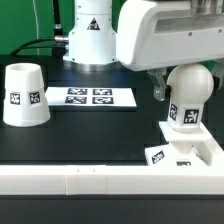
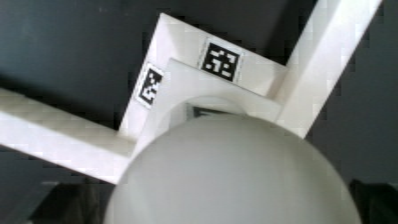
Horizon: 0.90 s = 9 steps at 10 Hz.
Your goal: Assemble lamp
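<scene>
The round ball-headed bulb (image 1: 191,92) stands upright on the blocky square base (image 1: 196,150) at the exterior view's right. My gripper (image 1: 176,86) hangs over it, open, with a finger (image 1: 158,91) on each side of the ball head. In the wrist view the bulb's head (image 2: 222,165) fills the space between the fingers (image 2: 57,200), with a dark gap on each side. The base's tagged top (image 2: 192,68) shows beyond it. The tapered shade (image 1: 25,96) stands mouth-down far off at the exterior view's left.
The marker board (image 1: 90,97) lies flat between the shade and the bulb. A long white rail (image 1: 100,183) runs along the table's front and turns up beside the base; its bars (image 2: 54,122) show in the wrist view. The arm's white body (image 1: 165,35) hangs above.
</scene>
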Tool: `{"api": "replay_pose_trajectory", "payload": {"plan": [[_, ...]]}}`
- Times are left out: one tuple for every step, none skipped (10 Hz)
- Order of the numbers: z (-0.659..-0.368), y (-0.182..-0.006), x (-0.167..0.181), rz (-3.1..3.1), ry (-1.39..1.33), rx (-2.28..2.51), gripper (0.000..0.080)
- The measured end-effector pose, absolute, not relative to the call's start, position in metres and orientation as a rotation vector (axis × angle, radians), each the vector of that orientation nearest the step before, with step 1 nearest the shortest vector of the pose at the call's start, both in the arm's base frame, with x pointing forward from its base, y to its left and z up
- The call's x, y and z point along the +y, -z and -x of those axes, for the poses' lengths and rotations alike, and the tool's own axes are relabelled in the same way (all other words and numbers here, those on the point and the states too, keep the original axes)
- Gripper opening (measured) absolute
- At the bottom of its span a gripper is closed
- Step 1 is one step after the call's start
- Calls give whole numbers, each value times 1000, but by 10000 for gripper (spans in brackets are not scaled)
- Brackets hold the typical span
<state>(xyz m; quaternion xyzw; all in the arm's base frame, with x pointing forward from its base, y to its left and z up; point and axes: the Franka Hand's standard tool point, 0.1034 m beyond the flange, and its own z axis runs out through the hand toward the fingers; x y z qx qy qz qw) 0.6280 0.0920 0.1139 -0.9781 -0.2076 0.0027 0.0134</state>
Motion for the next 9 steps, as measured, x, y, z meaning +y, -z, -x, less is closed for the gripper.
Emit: {"api": "replay_pose_trajectory", "payload": {"plan": [[-628,-114,93,3021,-8,-789,698],[-628,-114,93,2975,-9,-1006,698],[-628,-114,94,2932,-14,-1162,698],[-628,-114,95,2879,-20,-1314,698],[-628,-114,96,2831,-26,-1435,698],[-627,-113,98,2767,-32,-1572,698],[-627,-113,98,2697,-40,-1702,698],[-627,-113,98,2632,-50,-1815,698],[-628,-113,97,2531,-72,-1970,698]]}}
